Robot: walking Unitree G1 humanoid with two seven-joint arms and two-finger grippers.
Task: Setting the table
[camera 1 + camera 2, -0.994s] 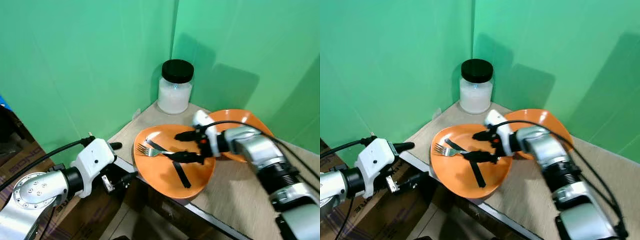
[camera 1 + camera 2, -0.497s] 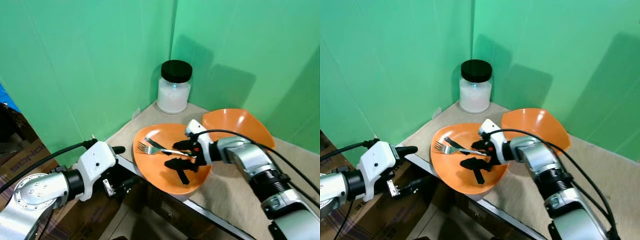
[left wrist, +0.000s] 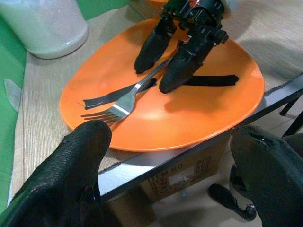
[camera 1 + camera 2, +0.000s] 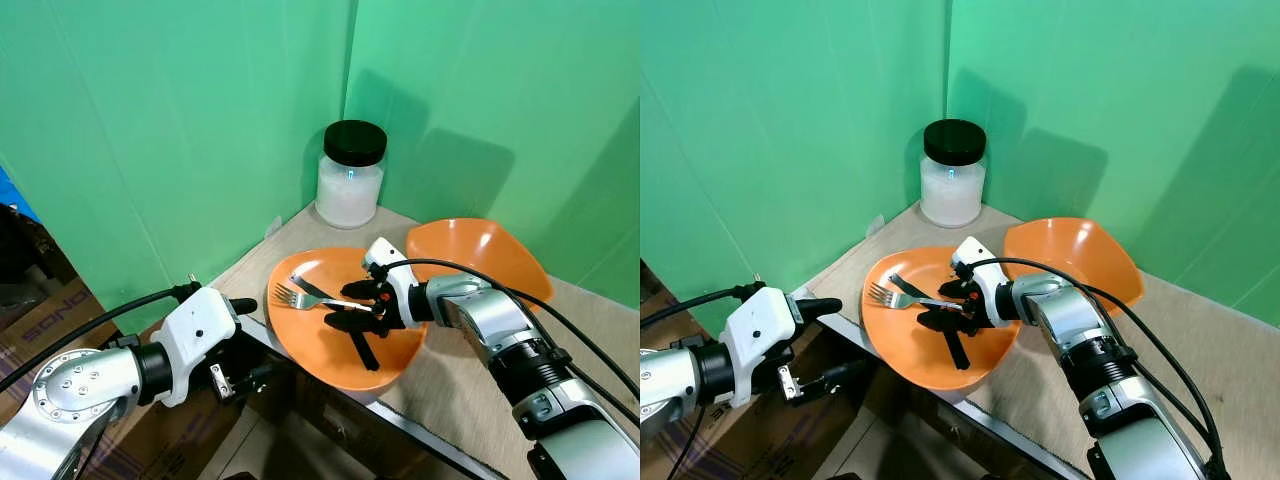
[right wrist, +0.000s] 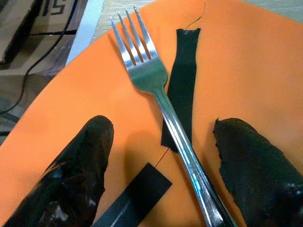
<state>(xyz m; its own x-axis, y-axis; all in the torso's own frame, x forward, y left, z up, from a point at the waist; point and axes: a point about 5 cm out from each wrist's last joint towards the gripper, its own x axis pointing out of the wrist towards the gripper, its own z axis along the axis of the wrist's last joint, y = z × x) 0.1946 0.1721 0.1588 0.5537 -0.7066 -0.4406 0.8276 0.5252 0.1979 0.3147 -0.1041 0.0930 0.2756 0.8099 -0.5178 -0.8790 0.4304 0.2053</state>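
Since the earlier frames the right gripper has come down from above the plate and drawn in toward the fork; a second ago its fingers stood wider and higher, and now they sit low over the plate with the handle running between them. The left gripper has stayed above the level of the table top, little changed.

The fork lies on the plate, across two strips of black tape, its tines pointing away from the right wrist. In the right wrist view the right fingers are spread, one on either side of the handle, and neither pad appears to touch the metal yet. The handle passes closer to one finger than to the other. Whether the fingertips rest on the plate surface cannot be told.

The step in hand appears to be picking the fork up off the plate. To do it well, the gripper should centre the handle between the pads before closing, and close on the handle's narrow sides, since a thin flat handle lying on a smooth plate may slide or roll away from a lopsided pinch. Pressing down hard risks tipping the plate, which overhangs the table edge.

The left fingers are spread wide and hold nothing, above the plate's level and off to the left of its rim. A bowl and a jar stand beyond the right fingers.
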